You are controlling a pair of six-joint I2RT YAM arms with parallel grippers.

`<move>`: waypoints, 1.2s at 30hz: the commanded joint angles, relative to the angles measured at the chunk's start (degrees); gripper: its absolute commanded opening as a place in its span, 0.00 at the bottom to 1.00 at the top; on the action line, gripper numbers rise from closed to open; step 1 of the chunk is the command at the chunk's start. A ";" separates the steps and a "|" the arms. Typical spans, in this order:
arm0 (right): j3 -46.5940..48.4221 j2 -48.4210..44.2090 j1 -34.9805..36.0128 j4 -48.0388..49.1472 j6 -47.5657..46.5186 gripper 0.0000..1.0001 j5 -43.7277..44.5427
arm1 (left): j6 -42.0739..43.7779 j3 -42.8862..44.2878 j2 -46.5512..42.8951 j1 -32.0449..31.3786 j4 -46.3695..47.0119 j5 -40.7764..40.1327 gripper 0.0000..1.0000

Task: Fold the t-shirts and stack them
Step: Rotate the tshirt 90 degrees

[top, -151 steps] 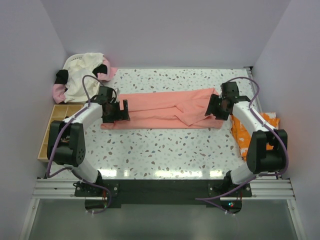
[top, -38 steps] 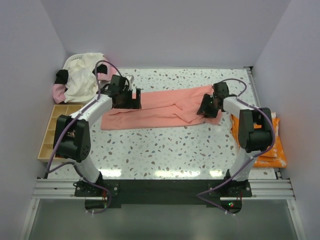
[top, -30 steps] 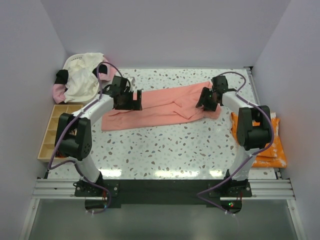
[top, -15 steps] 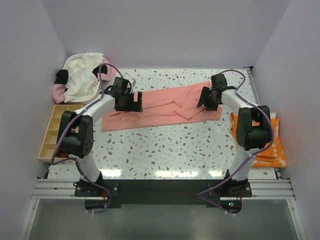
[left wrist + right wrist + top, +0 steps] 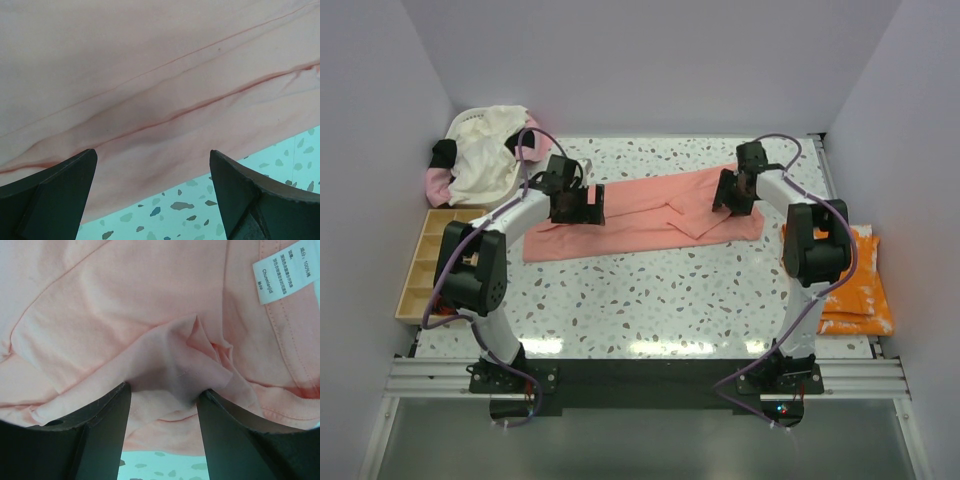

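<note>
A salmon-pink t-shirt (image 5: 640,215) lies stretched left to right across the back of the speckled table (image 5: 650,300). My left gripper (image 5: 582,208) hovers open over its left part, and the shirt's near hem (image 5: 150,165) shows between the wide-apart fingers (image 5: 55,185). My right gripper (image 5: 732,195) is low over the shirt's right end. Its jaws stand partly apart, and a raised pucker of pink cloth (image 5: 172,370) spans between the fingertips (image 5: 107,415). The white neck label (image 5: 282,275) lies just beyond them. A folded orange t-shirt with white splotches (image 5: 855,285) lies at the right edge.
A heap of cream and pink t-shirts (image 5: 485,150) sits in the back left corner. A wooden compartment tray (image 5: 425,260) stands on the table's left edge. Walls close in the back and both sides.
The right gripper has slid towards the back of the table over the shirt's right end, and that end now lies farther back. The left gripper has moved to the right and stays open.
</note>
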 commanded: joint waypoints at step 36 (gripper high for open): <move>4.85 -9.77 -0.72 -1.75 -3.07 0.63 7.62 | -0.48 5.82 2.22 -0.40 1.81 3.06 1.00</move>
